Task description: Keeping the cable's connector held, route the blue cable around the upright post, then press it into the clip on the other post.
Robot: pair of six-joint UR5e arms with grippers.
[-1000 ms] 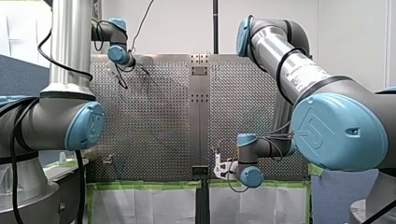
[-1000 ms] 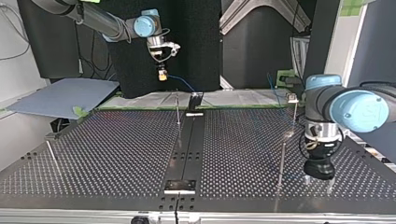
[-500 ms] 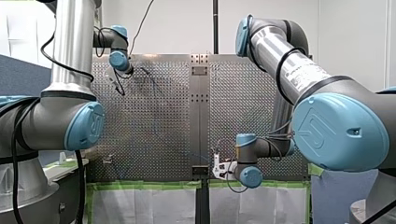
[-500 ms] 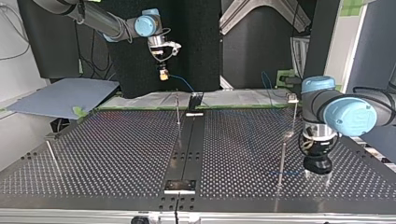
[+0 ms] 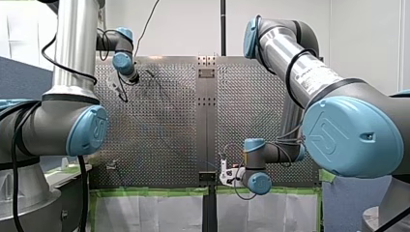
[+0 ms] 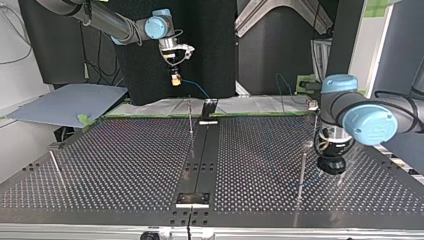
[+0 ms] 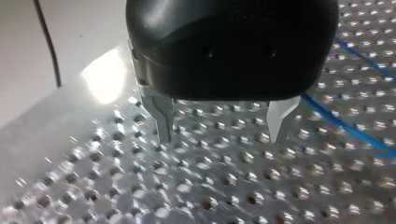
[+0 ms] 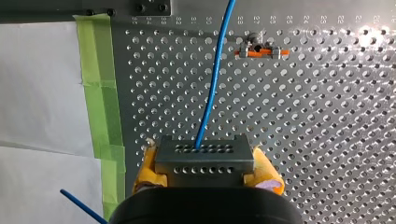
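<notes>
Now | left gripper [image 7: 219,138] spread, empty | right gripper [image 8: 205,171] clamps connector [image 8: 204,155] beside table [image 8: 128,116] edge

Top view, left, high above the table's [image 6: 125,165] far edge: my right gripper [image 6: 174,79], connector [image 8: 204,160] between its fingers, cable [image 6: 196,90] slanting down toward the centre strip [image 6: 202,150]. Just left of that strip, near the far edge — an upright post [image 6: 190,119]. At the right, low over the table: my left gripper [image 6: 331,167], just right of two others — farther post [image 6: 315,127] with the clip [image 6: 313,105] on top, nearer post [image 6: 301,172] in front. Left wrist view: cable beside the fingers, outside them.
</notes>
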